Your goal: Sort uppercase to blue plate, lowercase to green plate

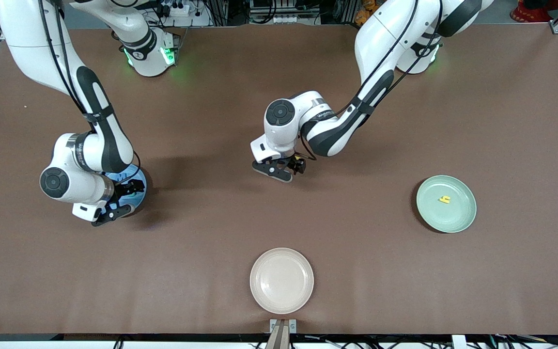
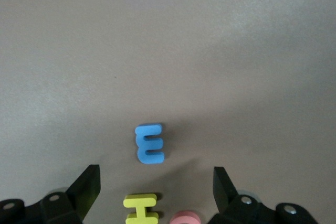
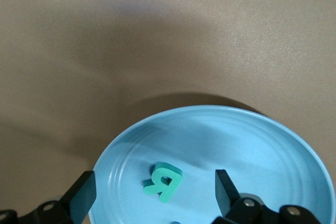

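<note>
The blue plate (image 3: 273, 150) sits toward the right arm's end of the tabletop (image 1: 405, 281), mostly covered in the front view by the right arm. One teal R (image 3: 164, 181) lies flat in it. The right claw (image 3: 155, 195) hangs just over that plate with its fingers spread apart, gripping nothing, the R lying loose below the gap.

The green plate (image 1: 458, 218) lies toward the left arm's end, and holds one small yellow letter (image 1: 445, 199). A third plate, the cream plate (image 1: 282, 280), sits closest to the front camera, between the other two.

The left claw (image 2: 156, 187) hovers low over the middle of the tabletop, fingers wide and holding nothing. Three letters lie on the cloth under it: one blue letter (image 2: 150, 144), one yellow H (image 2: 140, 208) and one pink-red letter (image 2: 185, 217), cut off at the picture's edge. The H and the pink-red letter lie just beside each other; the blue letter lies near the H.
</note>
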You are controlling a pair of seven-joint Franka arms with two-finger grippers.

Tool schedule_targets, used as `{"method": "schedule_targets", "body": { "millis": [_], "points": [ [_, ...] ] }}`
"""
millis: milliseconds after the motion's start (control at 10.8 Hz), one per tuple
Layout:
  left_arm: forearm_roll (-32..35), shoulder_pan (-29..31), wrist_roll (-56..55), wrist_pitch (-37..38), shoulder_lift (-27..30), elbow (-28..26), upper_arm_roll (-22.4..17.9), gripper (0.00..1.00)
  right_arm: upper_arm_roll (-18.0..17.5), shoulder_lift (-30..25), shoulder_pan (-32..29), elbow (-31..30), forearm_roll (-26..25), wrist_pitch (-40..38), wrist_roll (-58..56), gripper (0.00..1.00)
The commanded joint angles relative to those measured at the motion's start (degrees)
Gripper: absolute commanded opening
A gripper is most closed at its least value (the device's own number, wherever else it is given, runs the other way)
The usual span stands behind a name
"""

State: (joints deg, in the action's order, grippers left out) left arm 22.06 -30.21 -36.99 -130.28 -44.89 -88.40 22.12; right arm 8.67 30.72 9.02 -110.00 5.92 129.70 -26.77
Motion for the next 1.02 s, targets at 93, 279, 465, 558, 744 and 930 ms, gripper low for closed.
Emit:
{"method": "schedule_targets", "body": {
  "millis": [93, 279, 465, 558, 744, 930],
  "points": [
    [1.1, -0.9, -1.4, -0.2, -0.5, 1.1, -1.6, 0.93, -0.1, -0.4, 0.4, 0.4, 1.4, -0.1, 0.4, 1.0],
    [0.5, -0.7, -1.9, -0.9, -0.6, 1.4, -1.6, 0.91, -0.1, -0.5, 0.5, 0.9, 1.6, -1.0, 0.7, 1.0],
    [-0.4, -0.9, -2.7, -1.4, -1.8, 1.4, -1.8, 0.91, -0.1, -0.7, 0.6, 1.0, 5.1, -1.5, 0.8, 1.0],
    [-0.5, -0.9, -3.3, -2.5, -2.0, 1.3, -1.8, 0.91, -0.1, -0.8, 0.6, 1.0, 5.4, -1.5, 0.6, 1.0],
    [-0.7, -0.8, -3.4, -2.8, -2.7, 1.3, -1.8, 0.9, -0.1, -1.0, 0.7, 1.0, 5.4, -1.8, 0.9, 1.0],
    [-1.1, -0.5, -3.4, -3.2, -2.4, 1.1, -1.8, 0.9, -0.1, -1.0, 1.3, 1.2, 5.4, -2.3, 1.5, 1.0]
  ]
}}
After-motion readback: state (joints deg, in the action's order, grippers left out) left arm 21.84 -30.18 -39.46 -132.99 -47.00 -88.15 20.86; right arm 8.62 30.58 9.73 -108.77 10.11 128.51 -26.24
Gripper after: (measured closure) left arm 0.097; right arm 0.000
